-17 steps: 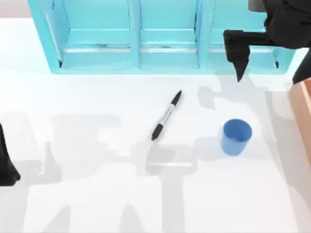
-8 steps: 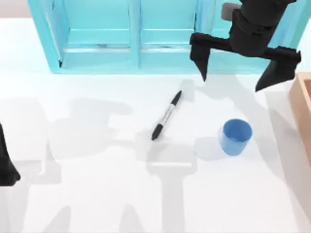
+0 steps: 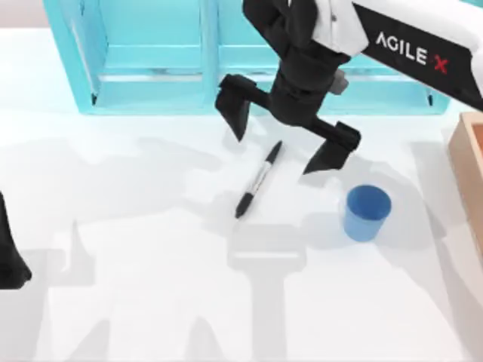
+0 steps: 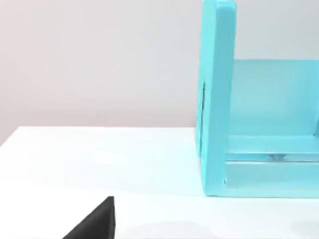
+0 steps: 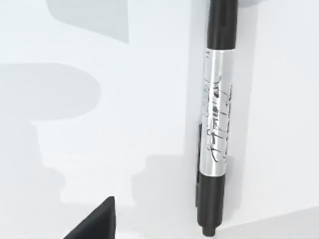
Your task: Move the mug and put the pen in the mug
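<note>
A pale blue shelf unit (image 3: 204, 60) with open compartments runs along the far side of the white table (image 3: 136, 302), and the edge of a wooden box (image 3: 469, 173) shows at the far right. The shelf compartments visible from above hold nothing that can be made out; the box's inside cannot be seen.

The right gripper (image 3: 285, 143) hovers near the shelf front, over the far end of the pen (image 3: 258, 179), with its jaws spread wide, one finger to the left of the pen's far tip and the other to its right. Nothing lies between the fingers and the pen. The pen lies flat on the table near the middle, slanted, its near end pointing toward the left; the right wrist view shows its grey labelled barrel (image 5: 217, 119) lying on the white surface.

The mug (image 3: 367, 212) stands upright to the right of the pen, apart from it, and looks empty.

The left gripper (image 3: 9, 260) sits parked at the table's left edge; its jaws cannot be told
</note>
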Controlling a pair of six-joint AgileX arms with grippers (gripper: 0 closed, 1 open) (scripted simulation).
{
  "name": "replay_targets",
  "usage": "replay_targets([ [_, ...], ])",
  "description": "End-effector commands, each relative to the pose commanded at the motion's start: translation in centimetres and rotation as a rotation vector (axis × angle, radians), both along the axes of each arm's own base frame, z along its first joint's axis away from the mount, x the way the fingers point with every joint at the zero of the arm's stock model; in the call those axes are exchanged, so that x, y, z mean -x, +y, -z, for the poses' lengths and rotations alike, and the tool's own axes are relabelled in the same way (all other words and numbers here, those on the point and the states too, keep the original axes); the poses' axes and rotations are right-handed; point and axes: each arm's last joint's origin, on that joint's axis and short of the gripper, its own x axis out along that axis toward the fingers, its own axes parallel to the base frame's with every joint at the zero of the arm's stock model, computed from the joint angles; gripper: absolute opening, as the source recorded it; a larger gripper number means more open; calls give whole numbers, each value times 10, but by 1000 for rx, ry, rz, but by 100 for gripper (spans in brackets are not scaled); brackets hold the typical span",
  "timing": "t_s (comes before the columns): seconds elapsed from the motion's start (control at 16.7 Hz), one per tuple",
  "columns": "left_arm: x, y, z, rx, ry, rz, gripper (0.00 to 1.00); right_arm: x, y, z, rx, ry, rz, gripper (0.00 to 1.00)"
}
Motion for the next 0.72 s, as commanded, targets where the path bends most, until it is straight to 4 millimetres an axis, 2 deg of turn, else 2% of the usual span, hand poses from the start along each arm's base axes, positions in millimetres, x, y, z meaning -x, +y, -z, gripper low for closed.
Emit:
replay_targets([
  [0.42, 0, 0, 0, 0, 0, 0, 100, -2, 2, 9, -2, 2, 7, 100],
  [0.54, 0, 0, 0, 0, 0, 0, 100, -5, 8, 29, -3, 2, 5, 100],
  [0.72, 0, 0, 0, 0, 0, 0, 100, -9, 16, 69, -7, -4, 6, 100],
])
